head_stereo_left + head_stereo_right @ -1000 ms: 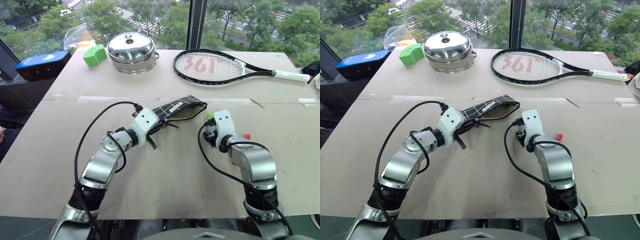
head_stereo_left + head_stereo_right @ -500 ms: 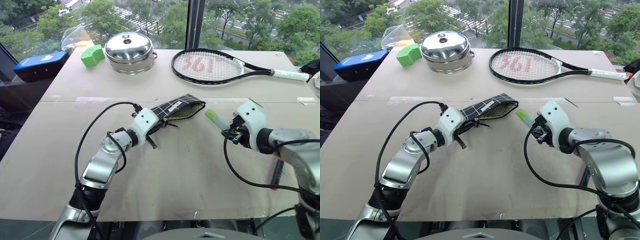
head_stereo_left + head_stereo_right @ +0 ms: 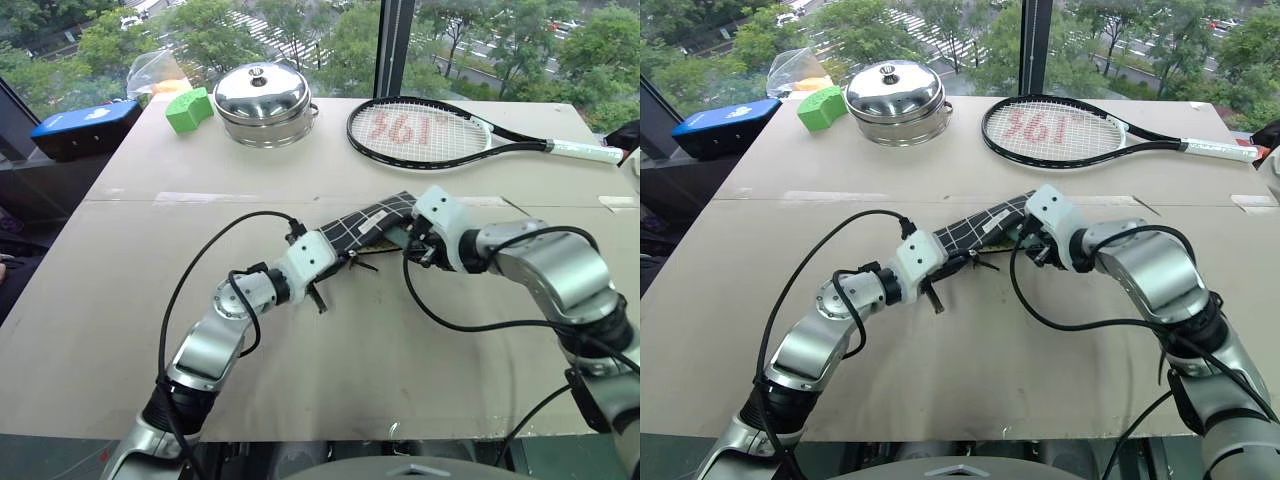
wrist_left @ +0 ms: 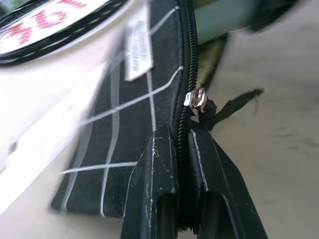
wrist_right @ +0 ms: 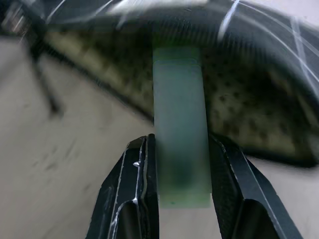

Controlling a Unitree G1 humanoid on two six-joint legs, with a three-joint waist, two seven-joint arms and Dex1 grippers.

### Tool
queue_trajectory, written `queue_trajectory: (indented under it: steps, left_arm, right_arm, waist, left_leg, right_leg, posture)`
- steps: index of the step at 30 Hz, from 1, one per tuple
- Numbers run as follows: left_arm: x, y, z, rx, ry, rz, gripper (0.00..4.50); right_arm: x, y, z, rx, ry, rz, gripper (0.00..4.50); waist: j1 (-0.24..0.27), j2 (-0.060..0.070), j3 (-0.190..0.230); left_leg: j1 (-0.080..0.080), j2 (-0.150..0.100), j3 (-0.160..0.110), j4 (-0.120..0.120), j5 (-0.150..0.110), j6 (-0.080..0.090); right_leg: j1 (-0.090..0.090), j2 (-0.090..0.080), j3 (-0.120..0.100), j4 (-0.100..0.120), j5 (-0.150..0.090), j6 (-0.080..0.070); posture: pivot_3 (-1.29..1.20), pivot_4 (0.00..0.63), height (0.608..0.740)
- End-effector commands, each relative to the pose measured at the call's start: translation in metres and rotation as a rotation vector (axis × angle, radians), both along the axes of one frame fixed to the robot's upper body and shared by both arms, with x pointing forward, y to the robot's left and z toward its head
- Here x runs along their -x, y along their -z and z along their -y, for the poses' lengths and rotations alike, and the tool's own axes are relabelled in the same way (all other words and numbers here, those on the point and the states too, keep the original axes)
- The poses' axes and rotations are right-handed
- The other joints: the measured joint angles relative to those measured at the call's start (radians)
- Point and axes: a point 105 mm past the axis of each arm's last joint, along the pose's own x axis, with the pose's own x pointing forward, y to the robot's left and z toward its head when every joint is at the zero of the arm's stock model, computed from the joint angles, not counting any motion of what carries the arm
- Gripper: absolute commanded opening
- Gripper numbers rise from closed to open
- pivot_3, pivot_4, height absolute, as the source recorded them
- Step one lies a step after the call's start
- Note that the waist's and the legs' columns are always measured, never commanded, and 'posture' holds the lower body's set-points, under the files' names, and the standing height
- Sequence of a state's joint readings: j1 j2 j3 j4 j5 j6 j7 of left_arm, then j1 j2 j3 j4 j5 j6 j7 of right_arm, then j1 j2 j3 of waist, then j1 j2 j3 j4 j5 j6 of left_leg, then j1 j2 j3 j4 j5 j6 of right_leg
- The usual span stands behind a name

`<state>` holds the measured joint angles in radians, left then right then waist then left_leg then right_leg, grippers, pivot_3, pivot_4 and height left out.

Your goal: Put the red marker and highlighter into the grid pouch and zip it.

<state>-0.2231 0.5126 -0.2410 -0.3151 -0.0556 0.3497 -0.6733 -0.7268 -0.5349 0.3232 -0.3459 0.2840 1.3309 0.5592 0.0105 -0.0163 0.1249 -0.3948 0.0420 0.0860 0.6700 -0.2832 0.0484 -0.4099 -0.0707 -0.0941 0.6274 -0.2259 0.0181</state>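
The grid pouch point(image 3: 365, 221) lies mid-table, black with white lines, its mouth gaping toward my right arm. My left gripper point(image 4: 183, 149) is shut on the pouch's closed end, just below the silver zipper slider point(image 4: 196, 99). My right gripper point(image 5: 179, 164) is shut on the highlighter point(image 5: 179, 124), a pale green stick whose far end reaches into the pouch's dotted lining. In the head views that gripper point(image 3: 404, 242) sits right at the pouch mouth. The red marker is hidden.
A steel pot with a lid point(image 3: 265, 100), a green block point(image 3: 188, 108) and a blue box point(image 3: 85, 125) stand at the back left. A tennis racket point(image 3: 430, 132) lies at the back right. Bare tabletop point(image 3: 400, 350) stretches in front of the pouch.
My right gripper has swung left and up with the highlighter, from open table to the pouch's mouth. The left gripper has drawn the pouch slightly right and nearer.
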Motion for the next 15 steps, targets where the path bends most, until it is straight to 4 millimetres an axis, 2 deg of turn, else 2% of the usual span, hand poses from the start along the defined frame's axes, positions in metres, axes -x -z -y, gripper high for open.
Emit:
queue_trajectory:
  steps: [1,2,3,4,6,7,8,12,14,15]
  left_arm:
    - [0.008,-0.011,0.010,0.012,0.051,0.046,0.00]
    - [0.008,-0.010,0.010,0.014,0.049,0.042,0.00]
    - [0.008,-0.010,0.011,0.018,0.049,0.036,0.00]
    - [0.008,-0.010,0.012,0.029,0.045,0.024,0.00]
    - [0.007,-0.010,0.011,0.057,0.027,-0.012,0.00]
    - [0.006,-0.010,0.011,0.072,0.014,-0.033,0.00]
    - [0.005,-0.009,0.010,0.084,0.001,-0.051,0.00]
    - [0.000,-0.011,0.005,0.154,-0.055,-0.129,0.00]
    - [-0.004,-0.013,0.004,0.165,-0.062,-0.138,0.00]
    - [-0.006,-0.013,0.003,0.167,-0.063,-0.139,0.00]
  right_arm:
    - [-0.012,-0.015,-0.015,-0.029,-0.055,0.072,1.26]
    - [-0.012,-0.014,-0.016,-0.027,-0.073,0.069,1.78]
    - [-0.014,-0.014,-0.015,-0.030,-0.067,0.074,2.08]
    - [-0.016,-0.015,-0.013,-0.025,-0.057,0.086,2.62]
    - [-0.016,-0.023,-0.007,-0.037,-0.037,0.124,3.59]
    - [-0.012,-0.028,-0.003,-0.054,-0.036,0.129,4.13]
    - [-0.006,-0.033,0.002,-0.072,-0.041,0.127,4.43]
    - [0.034,-0.042,0.029,-0.150,-0.044,0.077,4.43]
    - [0.049,-0.044,0.055,-0.179,0.086,0.083,4.43]
    - [0.055,-0.043,0.077,-0.186,0.210,0.113,4.43]
  waist:
    - [0.000,0.000,0.000]
    - [0.001,0.000,0.000]
    - [0.004,0.000,0.000]
    - [0.004,0.000,0.000]
    - [0.004,0.000,0.000]
    - [0.003,0.000,0.000]
    - [0.004,0.000,0.000]
    - [0.005,-0.001,0.000]
    - [0.007,-0.001,0.000]
    - [0.006,-0.001,-0.001]
  left_leg:
    - [0.000,0.000,0.000,0.000,0.000,0.000]
    - [0.000,0.000,0.000,0.000,0.000,0.000]
    - [0.000,0.000,0.000,0.000,0.000,0.000]
    - [0.000,0.000,-0.001,0.000,0.000,0.000]
    - [-0.001,0.000,0.000,0.000,0.000,0.000]
    - [-0.001,0.000,0.000,0.000,0.000,0.000]
    - [-0.001,0.000,0.000,0.000,0.000,0.000]
    - [-0.002,0.000,-0.003,0.000,0.000,0.000]
    - [-0.002,0.000,-0.003,0.000,0.000,0.000]
    - [-0.002,0.000,-0.004,0.000,0.000,0.000]
  right_leg:
    - [0.000,0.000,0.000,0.000,0.000,0.000]
    - [0.000,0.000,0.000,0.000,0.000,0.000]
    - [0.000,0.000,0.000,0.000,0.000,0.000]
    - [0.000,0.000,0.000,0.000,0.000,0.000]
    - [0.000,0.000,0.000,0.000,0.000,0.000]
    - [0.000,-0.001,0.000,0.000,0.000,0.000]
    - [0.000,-0.001,0.000,0.000,0.000,0.000]
    - [0.000,-0.001,-0.002,-0.001,0.000,0.000]
    - [0.001,-0.001,-0.002,-0.001,0.000,0.000]
    - [0.001,-0.001,-0.003,-0.001,0.000,0.000]
  posture:
    - [0.00,0.150,0.740]
    - [0.00,0.150,0.740]
    - [0.00,0.150,0.740]
    - [0.00,0.150,0.740]
    - [0.00,0.150,0.740]
    - [0.00,0.150,0.740]
    - [0.00,0.150,0.740]
    - [0.00,0.150,0.740]
    - [0.00,0.150,0.740]
    - [0.00,0.150,0.740]
